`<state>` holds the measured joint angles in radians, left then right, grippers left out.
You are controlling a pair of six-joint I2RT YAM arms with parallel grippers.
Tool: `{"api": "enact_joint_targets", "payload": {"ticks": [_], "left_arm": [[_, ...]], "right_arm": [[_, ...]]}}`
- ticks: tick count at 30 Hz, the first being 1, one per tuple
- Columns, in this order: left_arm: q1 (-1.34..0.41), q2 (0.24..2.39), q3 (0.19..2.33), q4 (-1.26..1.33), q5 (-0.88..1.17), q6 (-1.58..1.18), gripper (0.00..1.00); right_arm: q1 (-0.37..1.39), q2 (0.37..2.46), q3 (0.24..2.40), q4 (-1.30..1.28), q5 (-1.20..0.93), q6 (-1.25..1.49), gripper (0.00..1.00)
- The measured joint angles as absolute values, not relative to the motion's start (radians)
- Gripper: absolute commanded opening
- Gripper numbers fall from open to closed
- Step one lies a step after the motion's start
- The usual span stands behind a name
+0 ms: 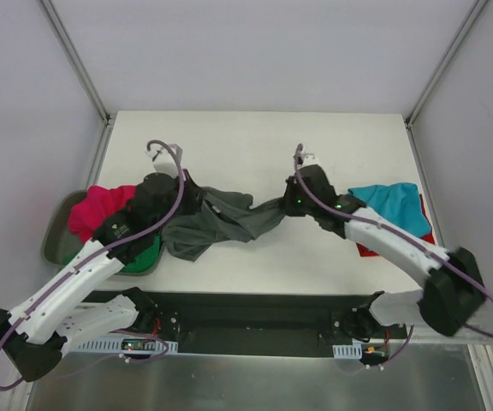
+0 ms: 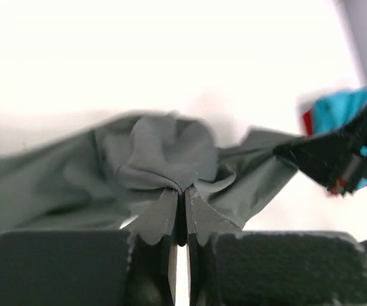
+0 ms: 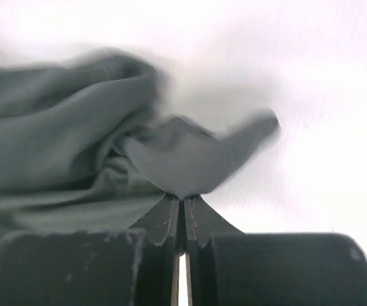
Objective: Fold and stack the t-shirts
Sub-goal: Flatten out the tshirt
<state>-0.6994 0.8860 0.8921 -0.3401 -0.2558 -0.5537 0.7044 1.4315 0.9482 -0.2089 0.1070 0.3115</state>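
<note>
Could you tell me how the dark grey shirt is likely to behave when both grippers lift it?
The dark grey shirt will probably sag limply; it is crumpled between the left gripper and right gripper. It looks light, since small pinches hold it. Those small bites of cloth might slip.

I can't read any text, label, brand, number or sign in any of my three views. In the top view, any marking on the small circuit boards point(image 1: 139, 345) is too small for me to make out. In both wrist views the dark grey cotton t-shirt point(image 1: 221, 224) is blurred, and I read nothing on it.
</note>
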Motion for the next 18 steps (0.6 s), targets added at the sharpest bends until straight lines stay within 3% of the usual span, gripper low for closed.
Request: {"api": "enact_joint_targets", "payload": {"ticks": [4,8,18], "left_arm": [[-0.699,0.867,1.118,-0.331,-0.324,-0.47,0.0],[-0.699,0.843,1.344,-0.323,-0.305,-0.395,0.0],[-0.699,0.852,1.695,-0.305,-0.081,-0.297,0.0]], "right_arm": [[0.706,1.127,1.048,-0.213,0.146,0.238,0.01],[0.706,0.964,1.237,-0.207,0.07,0.202,0.01],[0.708,0.948,1.706,-0.323,-0.156,0.169,0.01]]}}
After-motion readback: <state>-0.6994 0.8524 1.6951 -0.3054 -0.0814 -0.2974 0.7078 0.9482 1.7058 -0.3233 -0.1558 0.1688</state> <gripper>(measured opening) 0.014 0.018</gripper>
